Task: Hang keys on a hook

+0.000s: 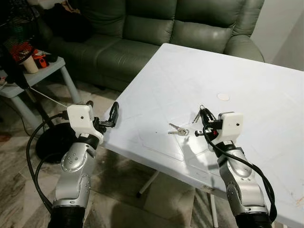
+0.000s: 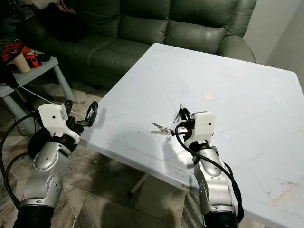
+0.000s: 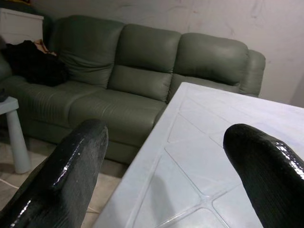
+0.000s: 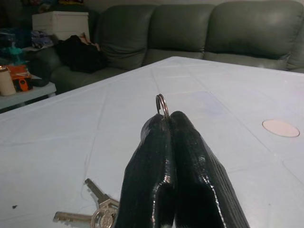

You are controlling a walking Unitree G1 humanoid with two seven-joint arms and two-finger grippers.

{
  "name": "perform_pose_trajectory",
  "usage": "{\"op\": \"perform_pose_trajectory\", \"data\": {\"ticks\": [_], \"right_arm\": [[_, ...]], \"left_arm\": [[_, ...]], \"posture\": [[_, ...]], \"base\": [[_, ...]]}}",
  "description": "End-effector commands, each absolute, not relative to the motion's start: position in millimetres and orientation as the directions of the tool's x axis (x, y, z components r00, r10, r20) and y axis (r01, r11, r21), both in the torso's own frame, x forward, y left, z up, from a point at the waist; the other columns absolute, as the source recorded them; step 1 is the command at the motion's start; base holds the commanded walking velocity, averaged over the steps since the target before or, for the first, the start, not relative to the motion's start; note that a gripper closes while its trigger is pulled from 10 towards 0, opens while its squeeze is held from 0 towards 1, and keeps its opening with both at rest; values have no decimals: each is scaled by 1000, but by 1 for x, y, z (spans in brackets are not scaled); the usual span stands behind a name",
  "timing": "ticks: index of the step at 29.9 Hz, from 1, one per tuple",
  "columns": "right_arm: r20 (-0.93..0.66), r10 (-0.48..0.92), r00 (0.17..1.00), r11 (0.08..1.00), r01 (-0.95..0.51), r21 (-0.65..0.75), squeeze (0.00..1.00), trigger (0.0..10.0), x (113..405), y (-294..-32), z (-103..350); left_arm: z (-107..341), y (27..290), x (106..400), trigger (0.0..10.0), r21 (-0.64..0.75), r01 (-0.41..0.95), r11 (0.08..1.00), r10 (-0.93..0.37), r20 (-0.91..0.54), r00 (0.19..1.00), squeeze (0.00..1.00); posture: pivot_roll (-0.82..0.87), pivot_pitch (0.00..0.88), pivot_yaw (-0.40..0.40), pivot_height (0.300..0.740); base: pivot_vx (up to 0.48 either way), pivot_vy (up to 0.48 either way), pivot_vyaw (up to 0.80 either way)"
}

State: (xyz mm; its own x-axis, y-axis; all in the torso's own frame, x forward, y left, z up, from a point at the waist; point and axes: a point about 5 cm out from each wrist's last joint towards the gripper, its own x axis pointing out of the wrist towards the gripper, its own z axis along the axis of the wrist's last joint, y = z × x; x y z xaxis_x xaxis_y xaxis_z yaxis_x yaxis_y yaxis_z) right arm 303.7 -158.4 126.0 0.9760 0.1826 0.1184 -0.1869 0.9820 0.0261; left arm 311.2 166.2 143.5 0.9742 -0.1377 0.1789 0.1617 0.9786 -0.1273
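Two silver arms reach up from the near edge in the head views. At left, the left gripper (image 1: 110, 118) hovers spread and empty beside the white table's (image 1: 266, 85) near-left edge. At right, the right gripper (image 1: 205, 118) sits low over the table, pinching a key ring (image 1: 201, 113), while loose keys (image 1: 178, 129) lie just left of it. From the left wrist, spread fingers (image 3: 71, 166) frame a green sofa (image 3: 142, 66) beyond the table. From the right wrist, pressed-together fingers (image 4: 161, 161) clamp the ring (image 4: 162, 104). Keys look grasped; no hook is visible, so hanging remains.
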Motion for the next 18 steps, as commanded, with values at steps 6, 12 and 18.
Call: {"op": "perform_pose_trajectory", "data": {"ticks": [6, 12, 18], "right_arm": [[139, 171, 975, 985, -172, -5, 0, 10000, 311, -158, 131], [150, 170, 974, 985, -170, -10, 0, 10000, 317, -156, 136], [160, 176, 971, 984, -175, -18, 0, 10000, 319, -153, 139]], "left_arm": [[153, 168, 321, 10000, -130, 167, 977, -138, 210, 968, 0], [158, 167, 325, 10000, -132, 171, 976, -138, 225, 964, 0], [161, 168, 328, 10000, -125, 161, 979, -129, 232, 964, 0]], "posture": [[16, 0, -17, 740], [14, 0, -15, 740], [14, 0, -15, 740]], "base": [[0, 0, -361], [0, 0, -698], [0, 0, -705]]}}
